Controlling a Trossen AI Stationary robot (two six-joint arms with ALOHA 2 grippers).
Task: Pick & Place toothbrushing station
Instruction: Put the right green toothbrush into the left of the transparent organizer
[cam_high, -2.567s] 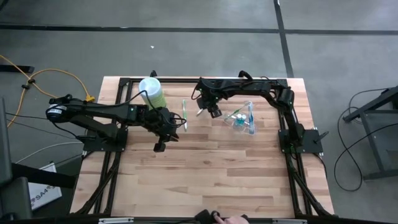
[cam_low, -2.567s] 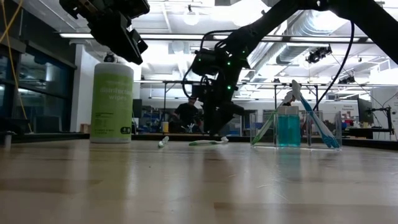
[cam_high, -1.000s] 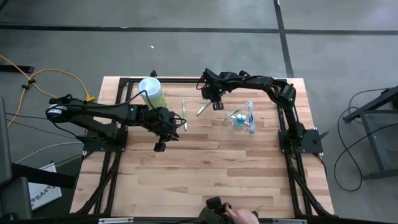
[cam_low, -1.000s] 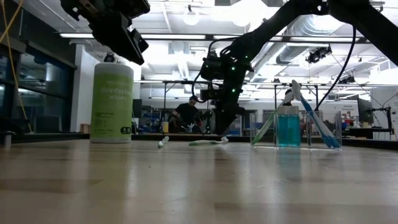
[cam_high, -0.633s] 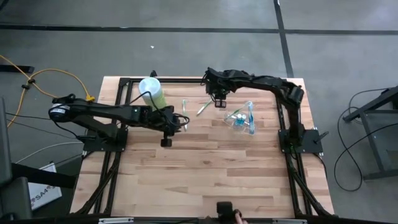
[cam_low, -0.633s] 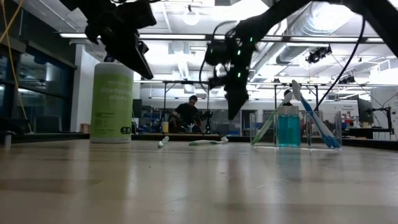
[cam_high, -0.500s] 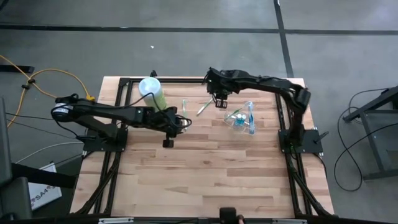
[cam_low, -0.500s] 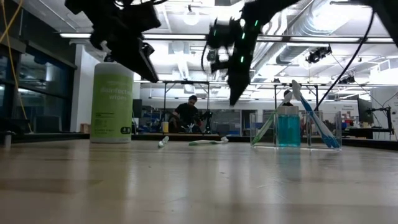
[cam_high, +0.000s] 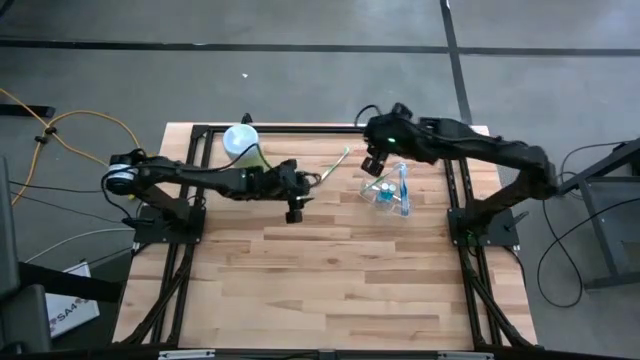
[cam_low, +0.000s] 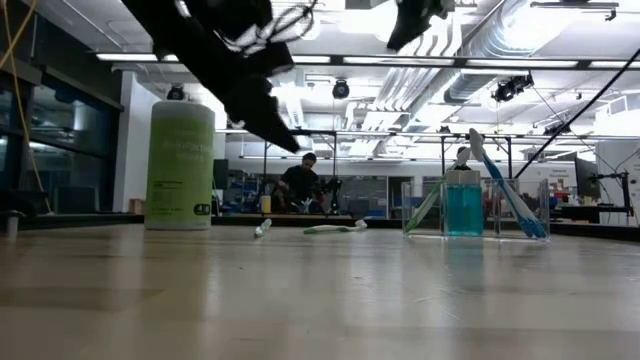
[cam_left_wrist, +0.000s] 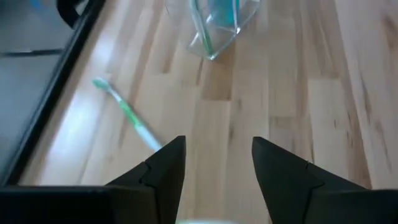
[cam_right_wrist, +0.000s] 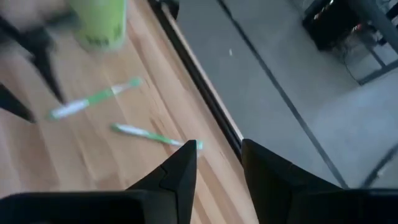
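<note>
A pale-green bottle (cam_low: 181, 165) with a white cap is standing upright near the far left of the wooden counter (cam_high: 340, 280). Two green toothbrushes (cam_right_wrist: 93, 98) are lying flat to the right of the bottle. Beyond the counter, a person (cam_low: 300, 185) is sitting in the room.

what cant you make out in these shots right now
- Left claw: cut off by the top edge in the low view.
- Right claw: mostly above the top edge in the low view.
- Clear holder: top cropped in the left wrist view; absent from the right wrist view.
- Green bottle: label too small to read.
</note>
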